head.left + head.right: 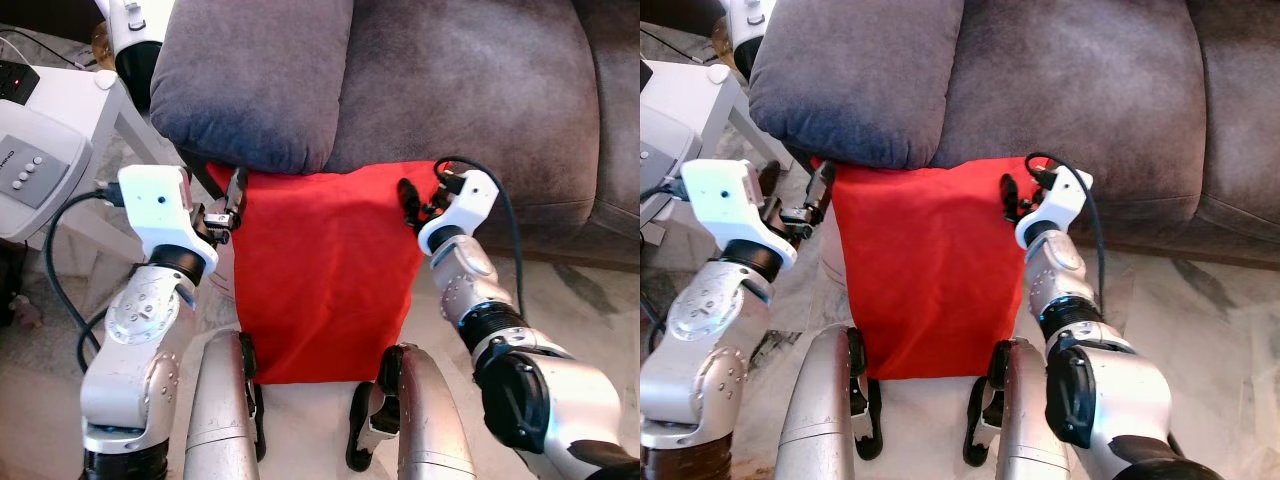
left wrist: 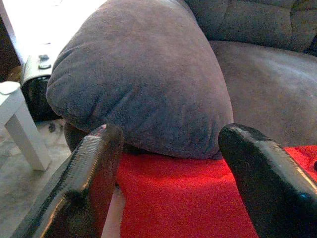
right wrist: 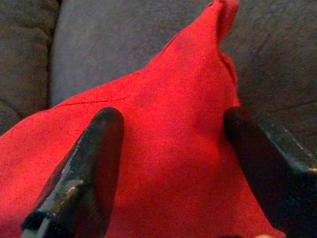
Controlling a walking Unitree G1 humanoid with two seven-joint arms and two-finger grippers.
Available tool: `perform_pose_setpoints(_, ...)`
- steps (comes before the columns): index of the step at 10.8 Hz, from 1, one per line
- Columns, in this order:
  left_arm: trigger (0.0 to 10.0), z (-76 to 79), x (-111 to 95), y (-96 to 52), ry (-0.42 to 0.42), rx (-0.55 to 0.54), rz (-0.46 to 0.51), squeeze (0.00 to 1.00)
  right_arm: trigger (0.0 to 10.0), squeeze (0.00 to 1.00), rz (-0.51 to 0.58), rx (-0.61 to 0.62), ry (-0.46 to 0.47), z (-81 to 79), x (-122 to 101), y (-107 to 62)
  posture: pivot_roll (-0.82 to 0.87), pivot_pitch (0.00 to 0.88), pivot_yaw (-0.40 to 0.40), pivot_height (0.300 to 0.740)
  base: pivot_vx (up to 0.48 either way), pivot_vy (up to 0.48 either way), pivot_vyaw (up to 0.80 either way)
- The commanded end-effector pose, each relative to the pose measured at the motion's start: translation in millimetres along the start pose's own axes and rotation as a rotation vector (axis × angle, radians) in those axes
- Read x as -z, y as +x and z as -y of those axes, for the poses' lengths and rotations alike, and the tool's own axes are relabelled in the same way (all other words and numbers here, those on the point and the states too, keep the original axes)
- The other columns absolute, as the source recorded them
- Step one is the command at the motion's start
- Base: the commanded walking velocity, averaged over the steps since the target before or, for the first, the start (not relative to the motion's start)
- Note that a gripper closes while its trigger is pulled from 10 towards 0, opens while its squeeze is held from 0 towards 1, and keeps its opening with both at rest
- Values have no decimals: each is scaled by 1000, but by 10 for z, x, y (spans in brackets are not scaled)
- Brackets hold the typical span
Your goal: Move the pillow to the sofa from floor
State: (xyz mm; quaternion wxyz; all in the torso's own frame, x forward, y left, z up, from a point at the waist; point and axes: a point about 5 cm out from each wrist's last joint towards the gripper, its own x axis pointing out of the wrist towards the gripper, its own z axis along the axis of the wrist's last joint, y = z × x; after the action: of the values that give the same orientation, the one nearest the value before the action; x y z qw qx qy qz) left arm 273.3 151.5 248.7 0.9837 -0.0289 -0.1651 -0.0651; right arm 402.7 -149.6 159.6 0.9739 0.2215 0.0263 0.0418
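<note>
The red pillow (image 1: 325, 275) stands on the floor, leaning against the front of the grey sofa (image 1: 480, 100). Its top edge is tucked under an overhanging grey seat cushion (image 1: 250, 90). My left gripper (image 1: 235, 200) is at the pillow's upper left corner, open, with the red top edge just ahead of its spread fingers (image 2: 91, 183). My right gripper (image 1: 408, 205) is at the upper right corner, open, and the pillow's corner (image 3: 198, 99) lies between its fingers (image 3: 86, 173) without being pinched.
A white side table (image 1: 75, 100) carrying a grey device (image 1: 30, 170) stands to the left, close to my left arm. My silver legs (image 1: 220, 400) are just below the pillow. Pale marbled floor (image 1: 590, 300) lies to the right.
</note>
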Motion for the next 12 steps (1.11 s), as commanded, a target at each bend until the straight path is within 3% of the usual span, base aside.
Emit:
perform_pose_setpoints(1, 10000, 16, -20, -56, -3, 7, -3, 0, 4941, 0, -47, 9, 29, 31, 145, -38, 276, 487, -33, 578, 0, 0, 0)
perform_pose_setpoints(2, 10000, 29, -24, -66, 5, 12, -11, 0, 0, 0, -51, -15, 44, 1, 177, -42, 278, 493, -33, 578, 0, 0, 0)
perform_pose_setpoints(6, 10000, 30, 9, -109, -4, 12, -48, 0, 0, 0, -78, 22, 31, 74, 280, -90, 273, 515, -27, 578, 0, 0, 0)
perform_pose_setpoints(12, 10000, 0, 29, -75, -14, -4, -52, 0, 0, 0, -78, 14, 40, 44, 309, -93, 257, 500, -30, 578, 0, 0, 0)
